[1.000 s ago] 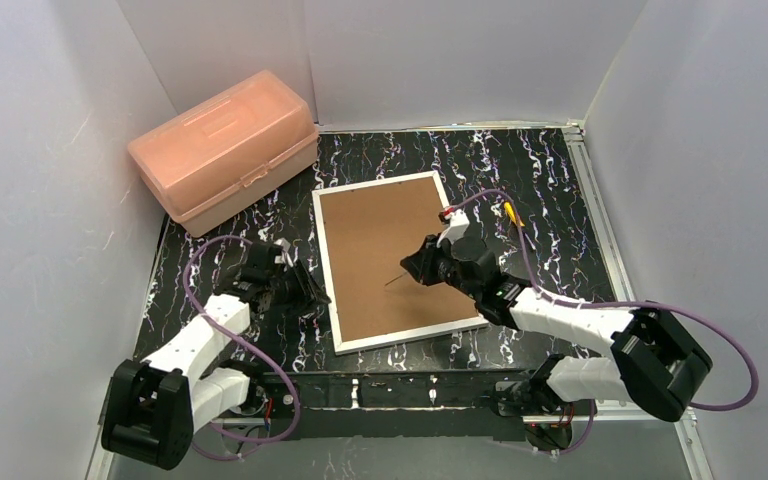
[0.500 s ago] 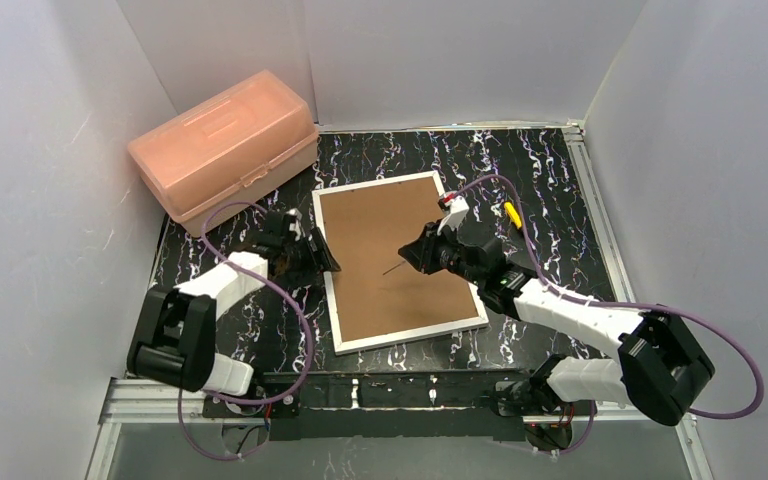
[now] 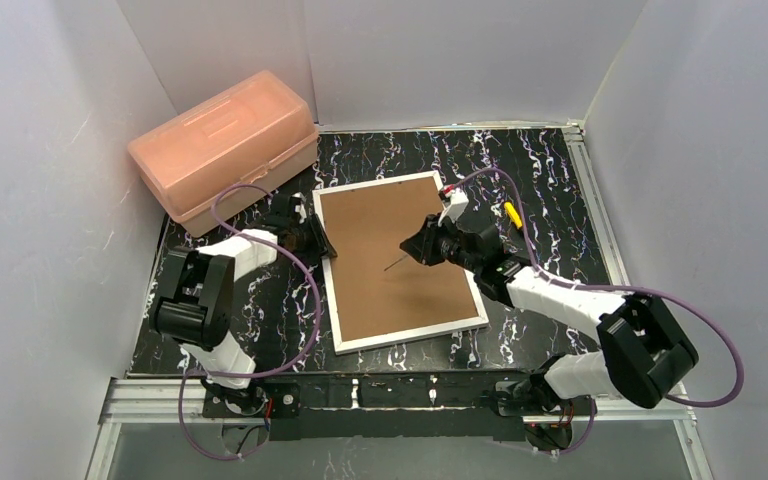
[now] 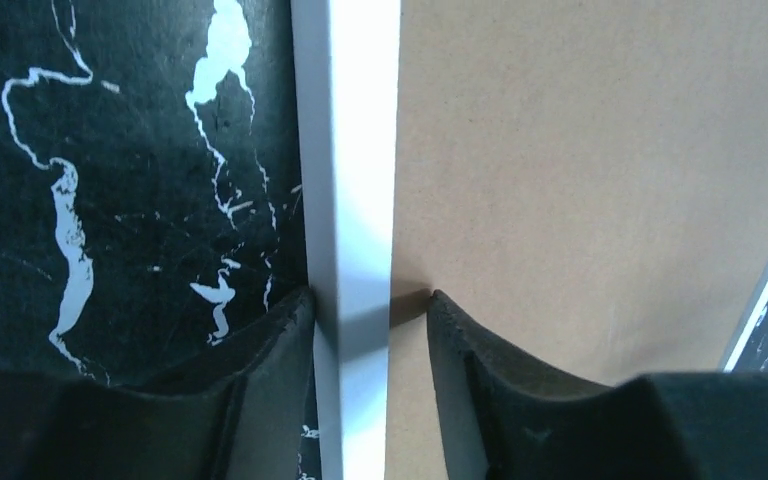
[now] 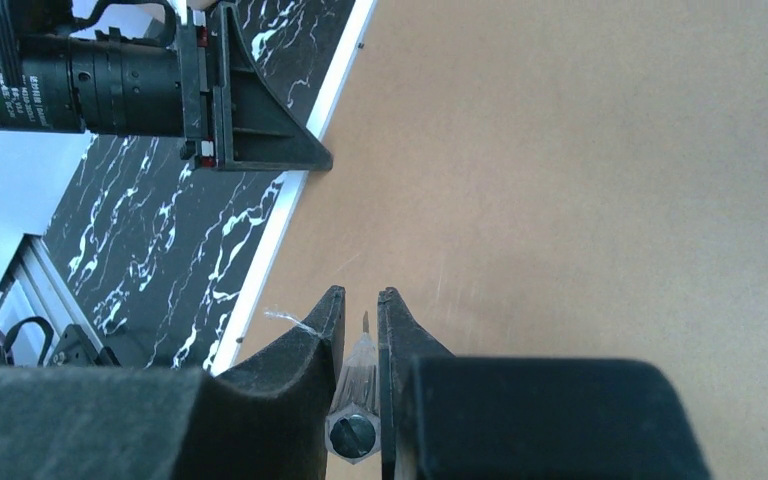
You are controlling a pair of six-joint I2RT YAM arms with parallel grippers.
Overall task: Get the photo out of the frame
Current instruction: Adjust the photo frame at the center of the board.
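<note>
The frame (image 3: 370,225) lies face down, its brown fibreboard back up and a thin white border around it. The photo is hidden under the backing. My left gripper (image 3: 322,243) is at the frame's left edge. In the left wrist view the gripper (image 4: 370,300) is open and straddles the white border (image 4: 350,150), with one finger on the table side and one over the brown board. My right gripper (image 3: 412,256) hovers over the middle of the back. It (image 5: 361,295) is shut on a clear-handled screwdriver (image 5: 358,375), whose thin tip points at the board.
A pink plastic box (image 3: 225,150) stands at the back left, close to the frame's far left corner. A small yellow tool (image 3: 512,213) lies right of the frame. White walls close in the black marbled table (image 3: 260,300) on three sides.
My left arm has swung forward, from the table to the frame's left edge, and its jaws now straddle the border. My right gripper has crept slightly farther back with the screwdriver.
</note>
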